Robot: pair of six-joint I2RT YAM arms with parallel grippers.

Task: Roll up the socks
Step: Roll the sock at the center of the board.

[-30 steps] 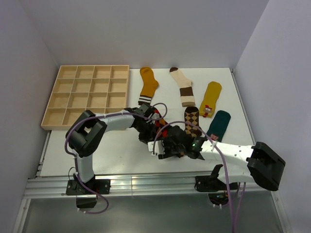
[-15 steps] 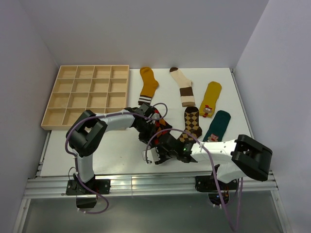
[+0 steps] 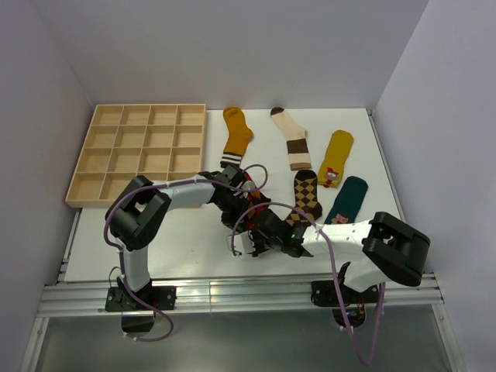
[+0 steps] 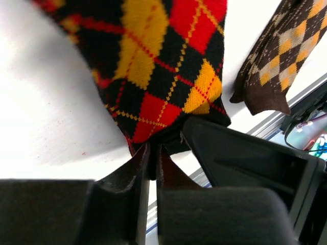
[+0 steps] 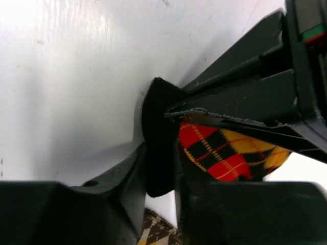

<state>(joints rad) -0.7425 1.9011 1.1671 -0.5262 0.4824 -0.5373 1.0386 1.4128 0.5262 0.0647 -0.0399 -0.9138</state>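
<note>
A red, black and yellow argyle sock (image 4: 153, 66) lies mid-table between my two grippers. My left gripper (image 4: 153, 151) is shut on its black edge. My right gripper (image 5: 160, 153) has closed on a black fold of the same sock (image 5: 225, 153), right beside the left fingers. From above, the left gripper (image 3: 242, 208) and right gripper (image 3: 254, 237) meet over the sock and mostly hide it. The other socks lie flat behind: mustard (image 3: 236, 136), cream with brown bands (image 3: 293, 141), yellow (image 3: 338, 157), brown argyle (image 3: 308, 194) and teal (image 3: 350, 200).
A wooden tray (image 3: 139, 147) with several compartments sits at the back left. The brown argyle sock (image 4: 276, 56) lies close to the right of the held sock. The table's metal front rail (image 3: 232, 291) runs just in front of the right gripper.
The right gripper slid left up to the left gripper and closed onto the sock's black fold. The right arm's elbow swung inward. The left arm stayed put.
</note>
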